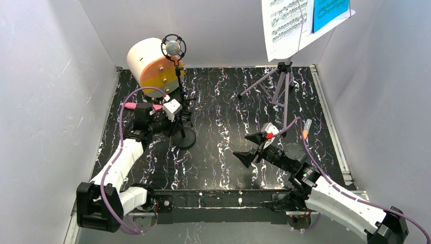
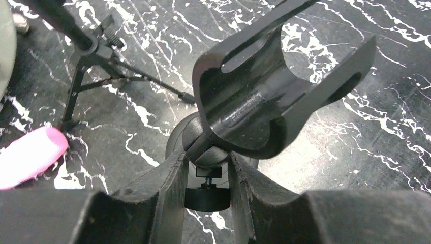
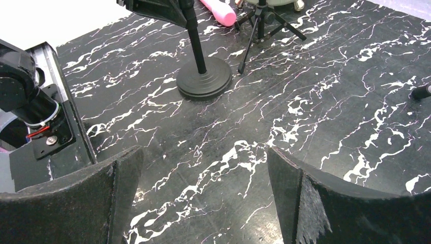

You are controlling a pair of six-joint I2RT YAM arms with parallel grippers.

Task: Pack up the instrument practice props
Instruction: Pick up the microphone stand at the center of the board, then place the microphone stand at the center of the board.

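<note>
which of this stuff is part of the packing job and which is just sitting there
To pack: pink toy microphone; purple silver-headed microphone; black round-base mic stand; thin black tripod; lilac music rack; white and blue sheet-music pages.
Lying about: cream cylinder box with orange-grey face.

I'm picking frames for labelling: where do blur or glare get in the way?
Left wrist: the pink microphone is soft, the black clip glints. Right wrist: the wall at upper left is blown out. Top external: evenly lit, sharp.

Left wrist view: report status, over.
Left gripper pinching black mic stand below its empty clip. Right gripper open, holding nothing. Pink toy microphone close beside stand.
</note>
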